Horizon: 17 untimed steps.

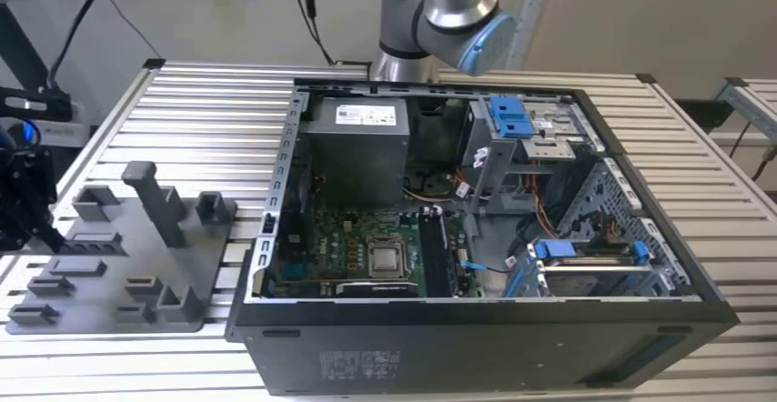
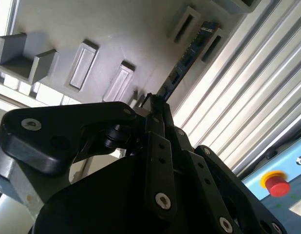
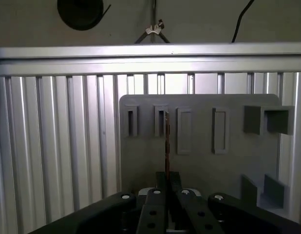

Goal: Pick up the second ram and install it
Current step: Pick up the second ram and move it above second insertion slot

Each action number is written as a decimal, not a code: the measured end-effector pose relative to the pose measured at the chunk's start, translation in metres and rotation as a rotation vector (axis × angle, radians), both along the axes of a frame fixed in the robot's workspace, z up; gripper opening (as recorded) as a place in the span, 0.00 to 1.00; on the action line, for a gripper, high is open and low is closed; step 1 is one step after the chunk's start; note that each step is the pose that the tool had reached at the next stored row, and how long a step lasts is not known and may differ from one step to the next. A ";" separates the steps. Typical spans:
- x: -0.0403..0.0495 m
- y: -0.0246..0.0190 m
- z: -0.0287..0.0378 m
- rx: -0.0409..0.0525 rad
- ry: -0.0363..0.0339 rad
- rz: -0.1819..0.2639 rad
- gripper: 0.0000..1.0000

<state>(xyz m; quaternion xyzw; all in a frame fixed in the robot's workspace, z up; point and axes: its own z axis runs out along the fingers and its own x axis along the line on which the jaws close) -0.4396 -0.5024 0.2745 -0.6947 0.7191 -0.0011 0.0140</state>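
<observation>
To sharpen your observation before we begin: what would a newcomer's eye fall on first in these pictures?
The open PC case dominates the exterior view, lying on a slatted metal table with its motherboard exposed. In the first wrist view, the gripper is shut on a thin ram, seen edge-on with the grey tray behind it.

We see a grey tray (image 1: 104,311) and an open computer case (image 1: 486,352) side by side on a slatted metal table (image 1: 206,115).
</observation>
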 end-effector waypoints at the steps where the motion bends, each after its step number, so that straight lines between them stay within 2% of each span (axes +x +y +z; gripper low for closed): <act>1: 0.0000 0.0000 0.0018 0.0000 0.0000 0.000 0.14; 4: -0.0001 0.0000 0.0060 0.0000 -0.0001 0.000 0.14; 17: -0.0004 0.0000 0.0169 0.0001 -0.0002 0.000 0.14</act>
